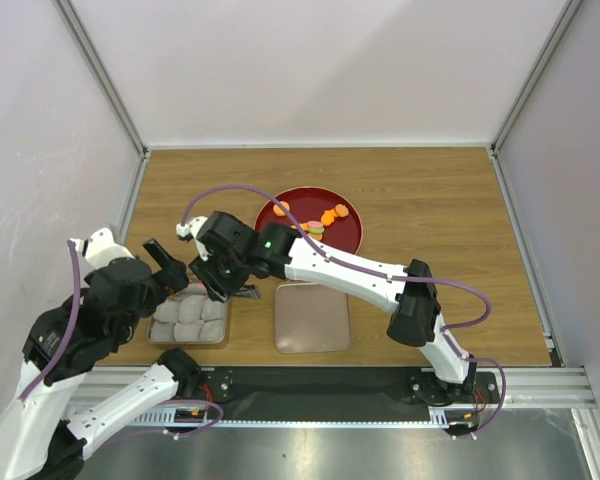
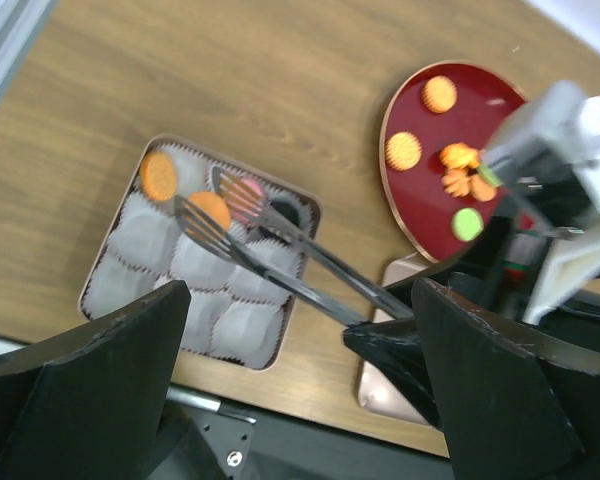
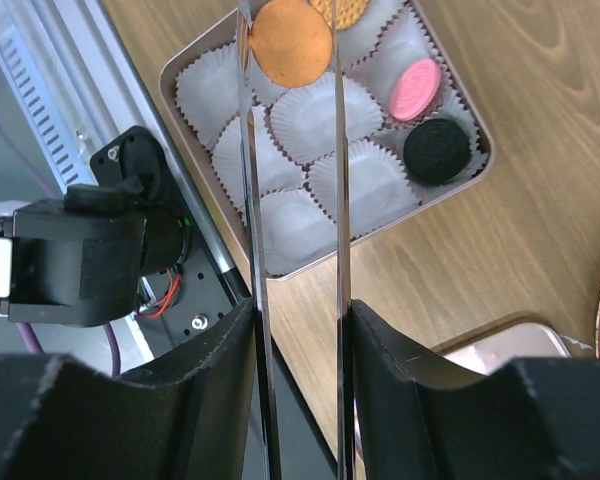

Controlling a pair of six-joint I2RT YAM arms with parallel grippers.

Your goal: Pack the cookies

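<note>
Cookies (image 2: 160, 175) in tray (image 3: 395, 214), partly behind tongs (image 2: 325, 262)

A wood-grain table (image 1: 430, 180) is filling the middle of the top view, its grain running left to right under soft, even light that is casting only faint shadows. Plain pale walls are closing it in: a back wall (image 1: 320, 60), a left wall (image 1: 40, 120) and a right wall (image 1: 580, 150), with grey metal posts (image 1: 100, 75) slanting up at the corners. Along the near edge a black strip (image 1: 320, 385) is lying beside a brushed metal surface (image 1: 380, 450).
</note>
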